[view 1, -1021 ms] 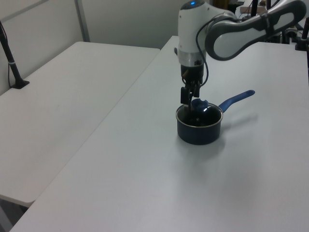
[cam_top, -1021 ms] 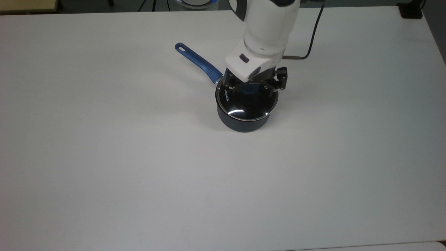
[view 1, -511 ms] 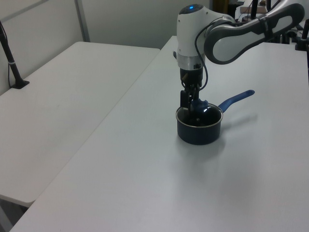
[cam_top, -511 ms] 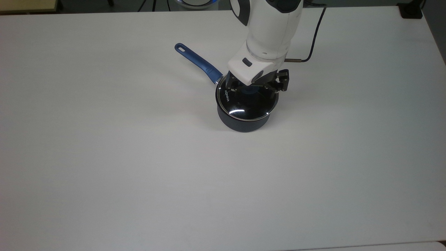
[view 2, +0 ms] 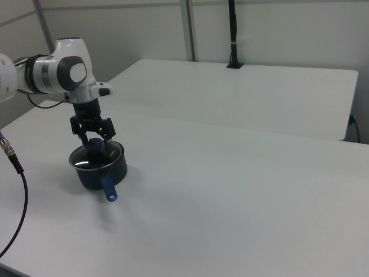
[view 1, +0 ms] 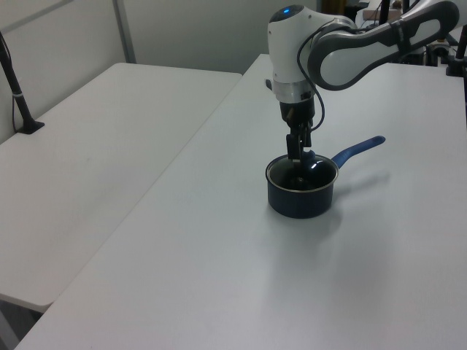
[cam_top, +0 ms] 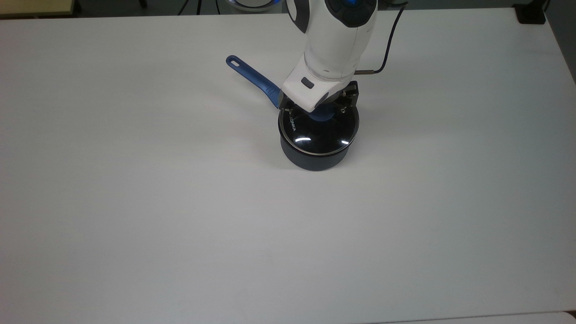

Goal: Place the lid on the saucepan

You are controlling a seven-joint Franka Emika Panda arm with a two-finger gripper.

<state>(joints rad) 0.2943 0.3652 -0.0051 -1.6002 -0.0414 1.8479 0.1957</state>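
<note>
Top view, clear lid (cam_top: 318,132), blue knob (cam_top: 322,115)

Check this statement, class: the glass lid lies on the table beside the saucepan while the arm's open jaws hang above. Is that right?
One thing is wrong: the lid sits on the saucepan, not beside it, as the top view shows. The gripper does hang above with open jaws.

Top view looks steeply down; left and right views face the saucepan (cam_top: 315,150) from opposite sides.
</note>
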